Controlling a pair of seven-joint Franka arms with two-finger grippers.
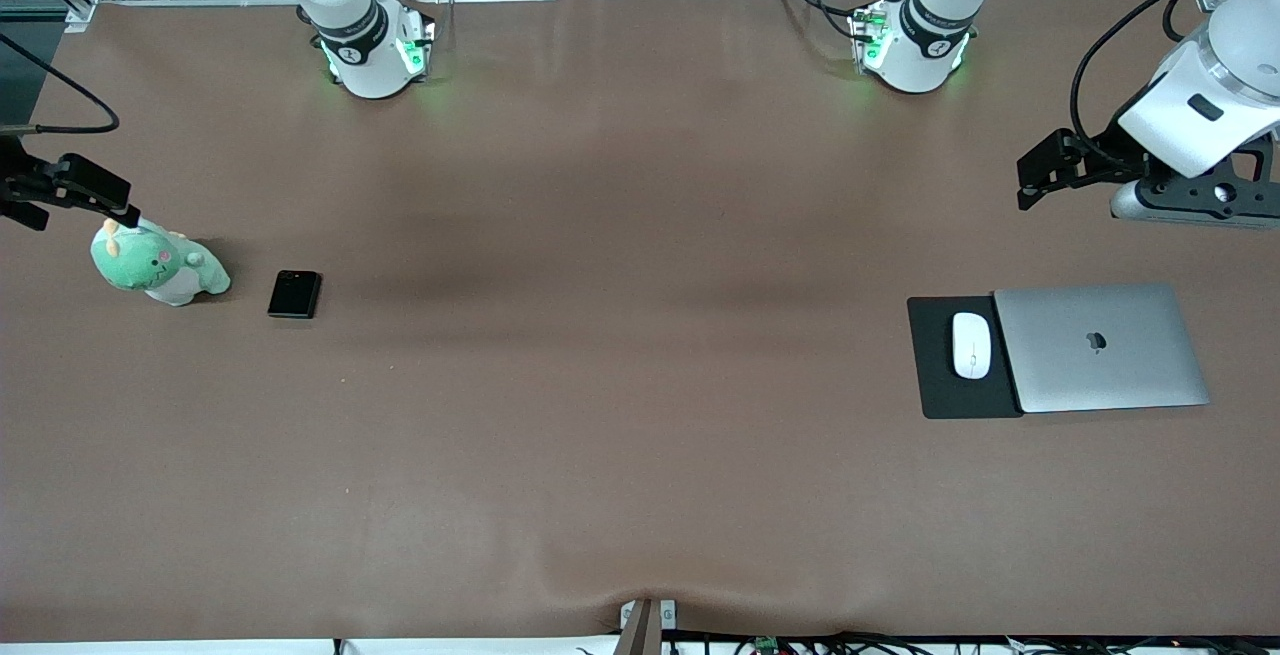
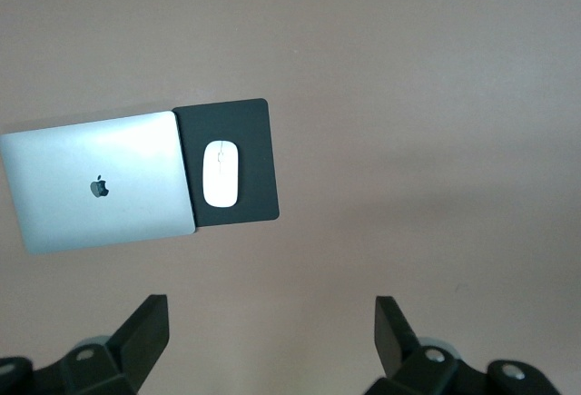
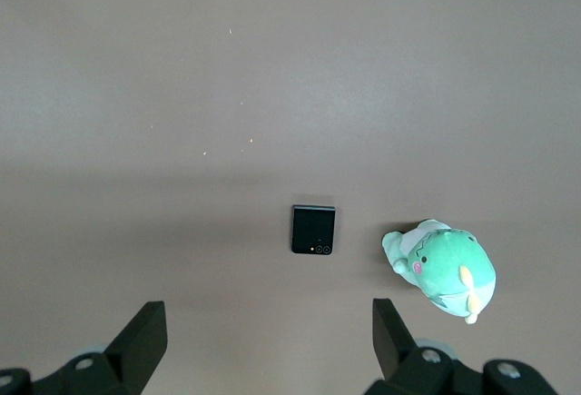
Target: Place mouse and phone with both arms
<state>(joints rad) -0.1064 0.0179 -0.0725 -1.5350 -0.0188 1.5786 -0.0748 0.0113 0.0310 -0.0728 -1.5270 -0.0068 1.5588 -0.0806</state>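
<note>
Two arms raised above a brown table (image 1: 620,435), nothing gripped by either. Left gripper (image 2: 272,345) up in the air at the left arm's end of the table, over bare tabletop, jaws spread wide and empty, both black fingers (image 2: 145,331) seen in the left wrist view with brown surface between them. In the front view, same gripper (image 1: 1040,180) jutting from its white wrist, clear of everything. White mouse (image 1: 971,344) lying flat on a black mat (image 1: 940,385), well apart from those jaws and not between them; mouse centred on the mat's exposed strip, long axis running toward the front camera. Closed silver laptop (image 1: 1100,347) overlapping the mat's edge on the side toward the left arm's end, just beside the mouse but not touching it. Right gripper (image 3: 270,340) aloft at the right arm's end of the table, jaws likewise wide, empty, fingers (image 3: 141,336) framing bare table in the right wrist view. In the front view, that gripper (image 1: 95,197) poised far higher than a green plush toy (image 1: 158,263). Black phone (image 1: 295,294) flat on the table, face down, near the toy on its side toward the table's middle, a small gap between them; outside the jaws' gap, well below them, untouched
</note>
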